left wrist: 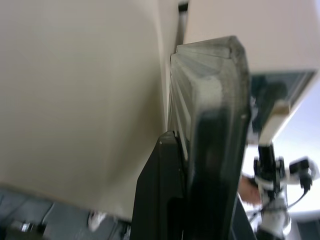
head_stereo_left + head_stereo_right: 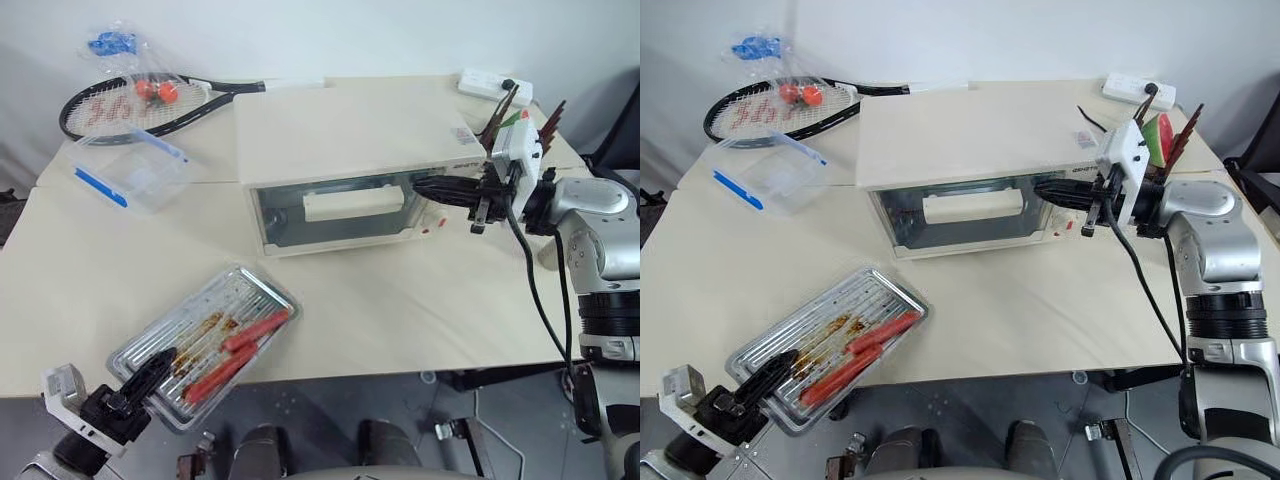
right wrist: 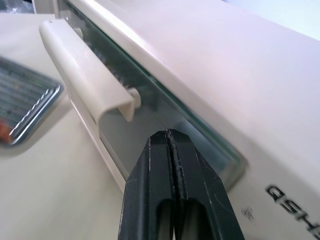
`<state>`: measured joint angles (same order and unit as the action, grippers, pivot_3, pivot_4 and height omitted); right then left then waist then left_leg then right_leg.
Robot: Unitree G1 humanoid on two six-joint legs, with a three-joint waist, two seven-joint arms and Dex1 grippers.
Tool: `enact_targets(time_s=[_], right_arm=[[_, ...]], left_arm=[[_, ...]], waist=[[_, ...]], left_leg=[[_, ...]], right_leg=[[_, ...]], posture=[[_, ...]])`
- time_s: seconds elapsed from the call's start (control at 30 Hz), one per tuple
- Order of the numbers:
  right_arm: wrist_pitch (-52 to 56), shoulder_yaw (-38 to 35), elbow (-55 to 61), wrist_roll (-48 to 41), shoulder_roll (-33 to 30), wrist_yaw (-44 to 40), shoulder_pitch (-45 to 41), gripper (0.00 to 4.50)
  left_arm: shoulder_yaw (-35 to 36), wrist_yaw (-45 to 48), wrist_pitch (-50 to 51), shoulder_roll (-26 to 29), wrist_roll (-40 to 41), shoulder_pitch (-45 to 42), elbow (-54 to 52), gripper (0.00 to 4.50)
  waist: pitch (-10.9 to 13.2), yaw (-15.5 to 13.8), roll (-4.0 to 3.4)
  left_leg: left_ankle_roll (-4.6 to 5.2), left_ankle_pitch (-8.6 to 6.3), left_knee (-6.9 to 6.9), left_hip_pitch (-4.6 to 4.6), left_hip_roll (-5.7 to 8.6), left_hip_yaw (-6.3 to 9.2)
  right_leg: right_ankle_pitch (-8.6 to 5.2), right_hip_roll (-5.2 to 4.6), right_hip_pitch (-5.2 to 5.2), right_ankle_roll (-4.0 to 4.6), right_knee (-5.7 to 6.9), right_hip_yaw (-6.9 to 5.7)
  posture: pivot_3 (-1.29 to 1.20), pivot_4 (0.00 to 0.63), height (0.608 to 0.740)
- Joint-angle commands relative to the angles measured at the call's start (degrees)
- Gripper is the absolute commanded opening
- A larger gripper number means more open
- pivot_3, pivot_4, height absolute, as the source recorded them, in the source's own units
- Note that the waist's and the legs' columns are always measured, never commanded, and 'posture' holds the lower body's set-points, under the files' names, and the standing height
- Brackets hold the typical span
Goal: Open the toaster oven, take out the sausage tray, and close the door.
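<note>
Left claw (image 2: 150,372) clamped on sausage tray (image 2: 205,343) (near corner hidden), right claw (image 3: 172,150) together.

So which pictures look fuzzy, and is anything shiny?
Left wrist view: the sausage tray edge sits close and blurry. Right wrist view: the right tool is sharp, the door glass catches pale glare. Left eye view: soft, even light.
</note>
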<state>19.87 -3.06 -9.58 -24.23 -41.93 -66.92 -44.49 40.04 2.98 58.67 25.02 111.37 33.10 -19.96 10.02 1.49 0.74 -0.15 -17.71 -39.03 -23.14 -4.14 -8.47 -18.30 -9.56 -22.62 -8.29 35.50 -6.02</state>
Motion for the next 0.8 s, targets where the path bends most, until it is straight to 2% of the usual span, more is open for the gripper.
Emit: enact_targets(time_s=[0.03,0.17,0.27,0.43,0.63,0.8], right_arm=[[2.5,-1.7,4.6,-2.4,-1.3,-0.6,0.8,0.06],[7.7,-2.3,10.4,-5.2,-3.7,-2.0,3.5,0.06],[9.5,-2.7,14.9,-6.6,-6.0,-3.2,6.8,0.06],[11.0,-4.1,21.1,-7.4,-10.4,-4.3,14.6,0.06],[11.8,-6.7,25.5,-8.0,-11.4,-1.5,21.1,0.06],[13.2,-9.8,29.0,-9.1,-11.3,2.0,24.5,0.06]], left_arm=[[-1.7,2.9,2.9,4.0,1.6,-0.9,1.7,0.00],[-4.6,3.7,5.3,8.2,1.6,-5.4,5.0,0.00],[-8.9,3.0,7.8,11.9,1.6,-11.6,8.9,0.00],[-16.7,2.5,11.8,14.8,1.6,-25.2,15.7,0.00],[-26.7,0.5,14.5,15.1,1.6,-38.5,20.1,0.00],[-33.1,-1.4,15.6,14.5,1.6,-46.0,25.5,0.00]], waist=[[0.0,0.0,0.00],[0.0,-0.1,-0.03],[0.0,-0.3,-0.05],[0.0,-0.8,-0.03],[0.0,-1.4,-0.03],[0.0,-1.5,-0.01]], left_leg=[[0.00,0.00,-0.01,0.00,0.00,0.00],[-0.01,-0.02,0.02,0.00,-0.01,0.04],[-0.01,-0.01,0.03,-0.01,0.00,0.04],[-0.01,-0.02,0.03,-0.01,0.01,0.01],[-0.02,-0.01,0.03,-0.01,0.02,-0.07],[-0.03,0.00,0.01,0.00,0.04,-0.10]], right_leg=[[0.00,0.00,-0.01,0.00,-0.01,0.00],[0.00,0.00,-0.01,0.00,0.01,0.01],[0.00,0.00,-0.02,0.00,0.02,-0.01],[0.01,0.00,-0.01,-0.01,0.04,0.00],[0.02,0.00,-0.04,-0.04,0.11,0.02],[0.04,0.00,-0.02,-0.08,0.11,0.02]], posture=[[0.00,0.150,0.740],[0.00,0.150,0.740],[0.00,0.150,0.740],[0.00,0.150,0.740],[0.00,0.150,0.740],[0.00,0.150,0.740]])
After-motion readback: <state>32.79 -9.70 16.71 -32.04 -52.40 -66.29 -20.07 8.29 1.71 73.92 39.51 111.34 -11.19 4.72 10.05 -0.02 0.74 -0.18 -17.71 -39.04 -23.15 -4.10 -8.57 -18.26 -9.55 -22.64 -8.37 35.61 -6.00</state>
